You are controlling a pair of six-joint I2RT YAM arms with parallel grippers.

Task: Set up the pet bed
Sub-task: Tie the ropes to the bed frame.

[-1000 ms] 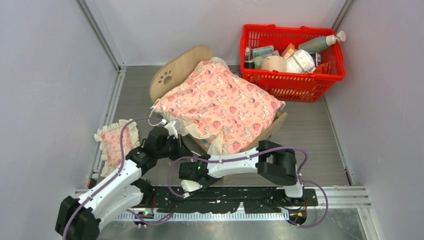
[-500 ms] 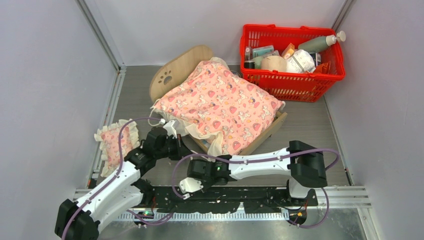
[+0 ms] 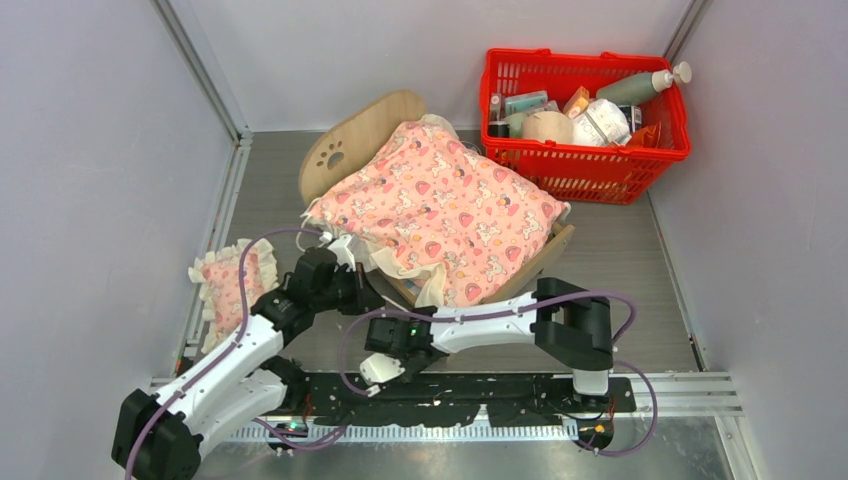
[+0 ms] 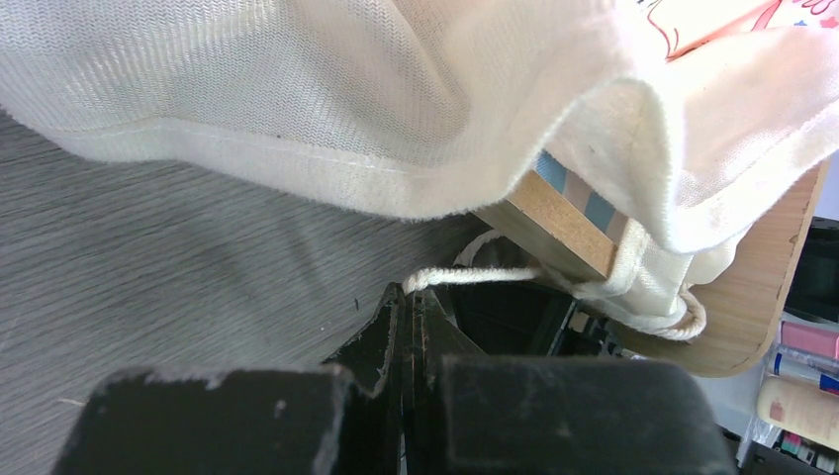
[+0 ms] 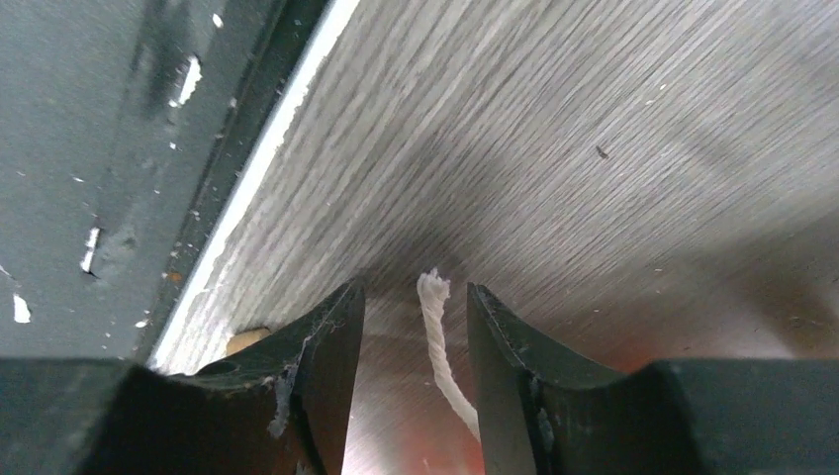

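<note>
The pet bed (image 3: 345, 150) stands mid-table, its paw-print headboard at the far left. The pink blanket (image 3: 440, 210) covers the mattress. In the left wrist view the bed's wooden rail (image 4: 559, 223) and a strip of striped mattress (image 4: 552, 170) show under the cream frill. My left gripper (image 3: 352, 290) is at the bed's near left corner, shut (image 4: 414, 292) on a white cord (image 4: 475, 275) that runs to the bed. My right gripper (image 3: 372, 370) is low near the front rail, open (image 5: 416, 297), with a loose cord end (image 5: 435, 332) lying between its fingers, untouched.
The small pink frilled pillow (image 3: 225, 285) lies by the left wall. A red basket (image 3: 600, 165) full of bottles and packets stands at the back right. Grey walls close in both sides. A black rail (image 3: 480, 395) runs along the front edge.
The right arm's elbow swung out to the right and came back left; its gripper stayed near the front rail. The left arm barely moved.
</note>
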